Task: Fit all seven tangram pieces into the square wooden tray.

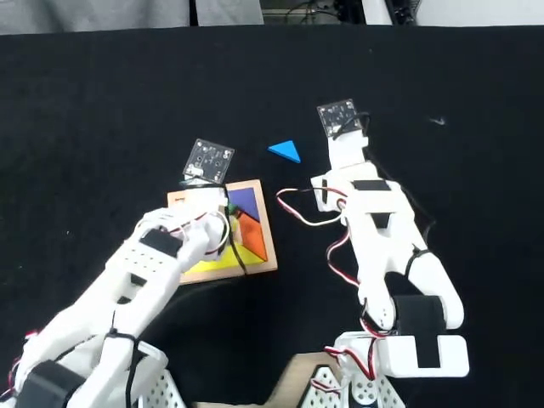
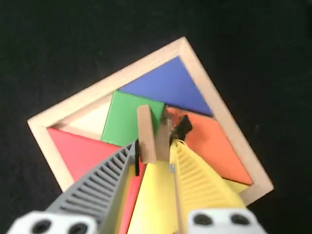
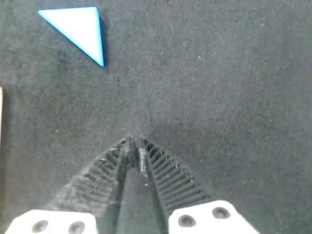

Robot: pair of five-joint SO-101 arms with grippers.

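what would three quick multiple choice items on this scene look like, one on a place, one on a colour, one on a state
1. Where is the light blue triangle, set against the tray?
A. inside it
B. outside it, on the black table
C. leaning on its rim

2. What colour is the square piece in the tray?
A. green
B. white
C. pink

3. How is the right end effector?
A. wide open
B. shut on the triangle
C. shut, holding nothing

Answers:
1. B, the high view shows the triangle flat on the table, apart from the tray.
2. A, the left wrist view shows it green.
3. C, in the right wrist view its fingers meet over bare table, with the triangle lying apart from them.
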